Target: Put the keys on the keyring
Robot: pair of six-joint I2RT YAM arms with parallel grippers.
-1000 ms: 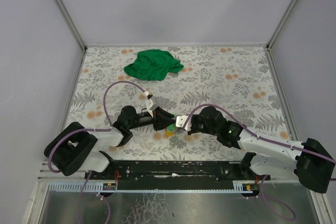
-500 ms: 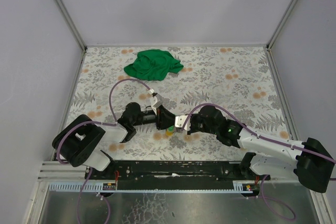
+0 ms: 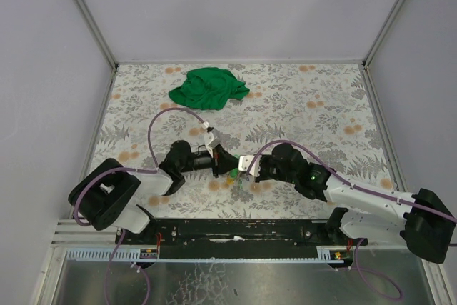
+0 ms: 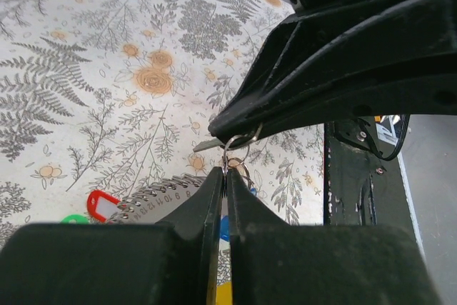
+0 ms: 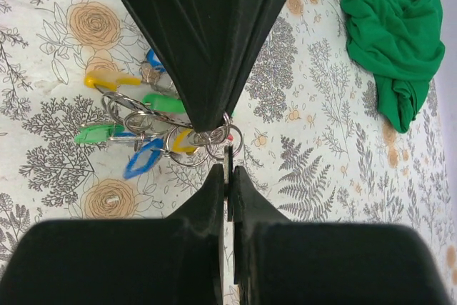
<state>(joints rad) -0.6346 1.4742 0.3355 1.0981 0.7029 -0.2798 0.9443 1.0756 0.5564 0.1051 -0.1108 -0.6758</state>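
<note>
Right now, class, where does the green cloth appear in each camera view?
Top external: green cloth at the far edge of the floral table cover, left of centre.
Left wrist: not in it.
Right wrist: upper right corner.
Shared landmark: the floral table cover, seen in all three.

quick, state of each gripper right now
left gripper: closed, pinching the keyring
right gripper: closed, gripping the same keyring
</note>
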